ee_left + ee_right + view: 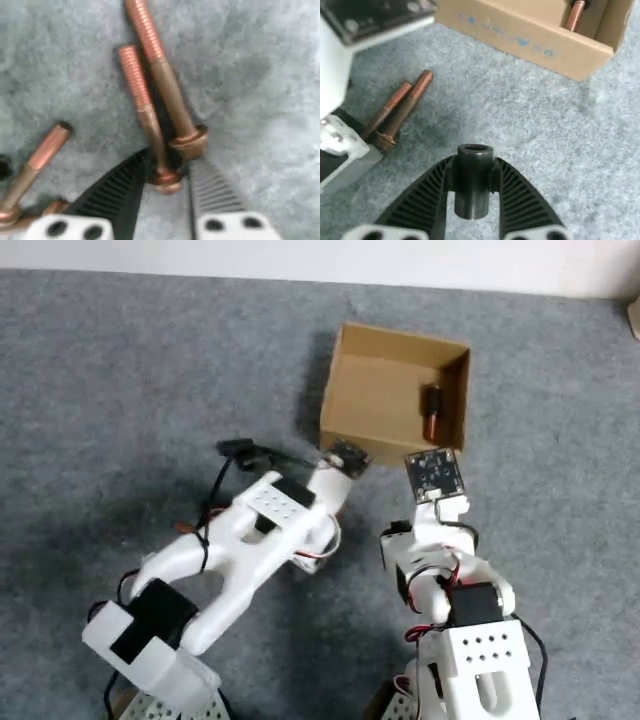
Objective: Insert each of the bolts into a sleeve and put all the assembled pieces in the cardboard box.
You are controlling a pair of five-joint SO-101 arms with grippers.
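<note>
Two copper bolts lie side by side on the grey carpet, the longer bolt [167, 90] beside the shorter bolt [145, 115]. My left gripper [167, 172] is closing on the shorter bolt's head, just off the near corner of the cardboard box [335, 390]. A third bolt [42, 155] lies apart from the pair. My right gripper [472, 167] is shut on an upright black sleeve [472, 192], its open end facing up. One assembled piece [432, 412] lies inside the box by its right wall. The bolt pair [395, 112] and the left gripper [350, 150] also appear in the right wrist view.
Grey carpet [120, 370] covers the table, with free room left of and in front of the box. Both arms stand close together at the box's near side. A small dark object [3, 167] sits at the edge of the left wrist view.
</note>
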